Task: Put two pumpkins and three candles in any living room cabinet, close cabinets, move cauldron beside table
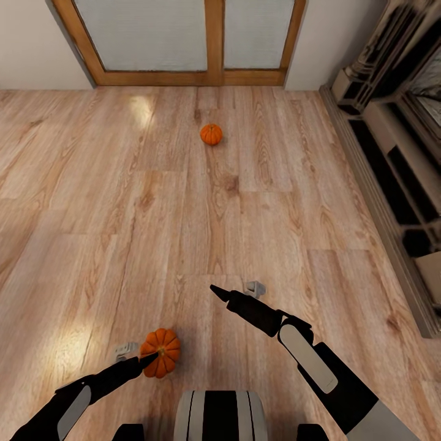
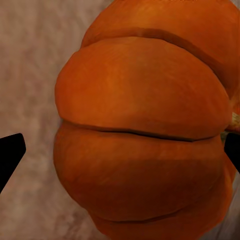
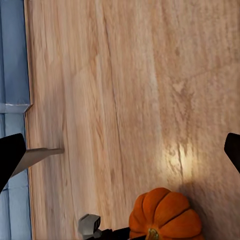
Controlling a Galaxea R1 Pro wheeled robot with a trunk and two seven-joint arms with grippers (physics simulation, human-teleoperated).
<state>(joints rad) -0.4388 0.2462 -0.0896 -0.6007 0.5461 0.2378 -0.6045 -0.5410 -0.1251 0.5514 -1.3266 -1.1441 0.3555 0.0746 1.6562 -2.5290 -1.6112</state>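
Note:
One orange pumpkin (image 1: 162, 352) sits on the wood floor just ahead of my base, close up in the left wrist view as pumpkin (image 2: 145, 130). My left gripper (image 1: 152, 359) is open, its dark fingertips (image 2: 10, 157) standing either side of that pumpkin, apart from its skin. The same pumpkin (image 3: 165, 216) shows low in the right wrist view. My right gripper (image 1: 222, 294) hangs open over bare floor with nothing between its fingers. A second pumpkin (image 1: 211, 134) lies farther off, toward the door.
A wooden-framed glass door (image 1: 214, 37) closes off the far wall. The grey-beige fireplace surround (image 1: 392, 153) with its low hearth runs along the right side. Wood floor (image 1: 122, 202) spreads wide between the two pumpkins and to the left.

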